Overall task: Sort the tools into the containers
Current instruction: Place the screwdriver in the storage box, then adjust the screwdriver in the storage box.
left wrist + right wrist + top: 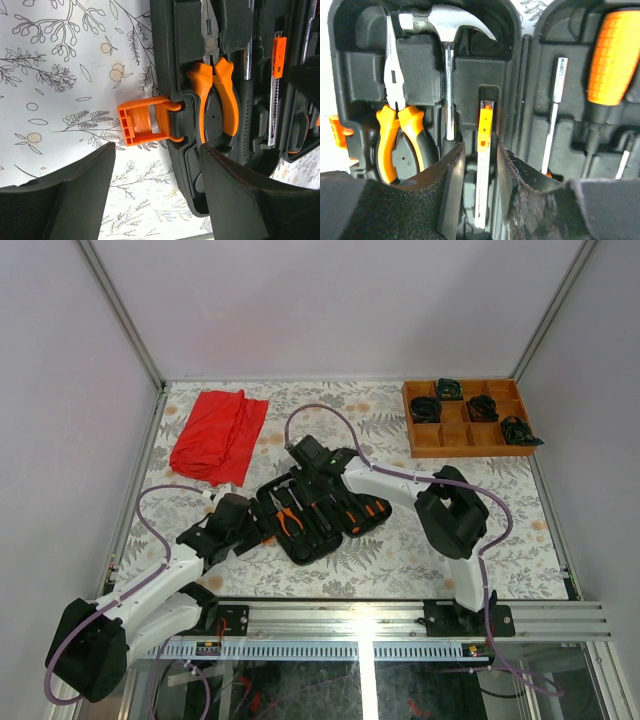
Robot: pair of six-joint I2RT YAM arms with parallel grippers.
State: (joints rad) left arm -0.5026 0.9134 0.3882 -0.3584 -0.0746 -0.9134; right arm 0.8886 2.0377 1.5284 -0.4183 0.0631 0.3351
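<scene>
The black tool case (pixel 312 540) lies open in the middle of the desk (pixel 500 530), with the hammer (pixel 445 22) and pliers (pixel 395 125) in their slots. The right claw (pixel 481 162) is a little apart around a thin orange tool (pixel 484 132). The left claw (pixel 156 152) is wide apart by the orange latch (pixel 142 122).

Red cloth (pixel 218 435) lies crumpled at far left on the flowered table cover (pixel 400 550). Wooden tray (pixel 470 451) sits far right, with four black coiled bundles (pixel 424 409) in its compartments.
</scene>
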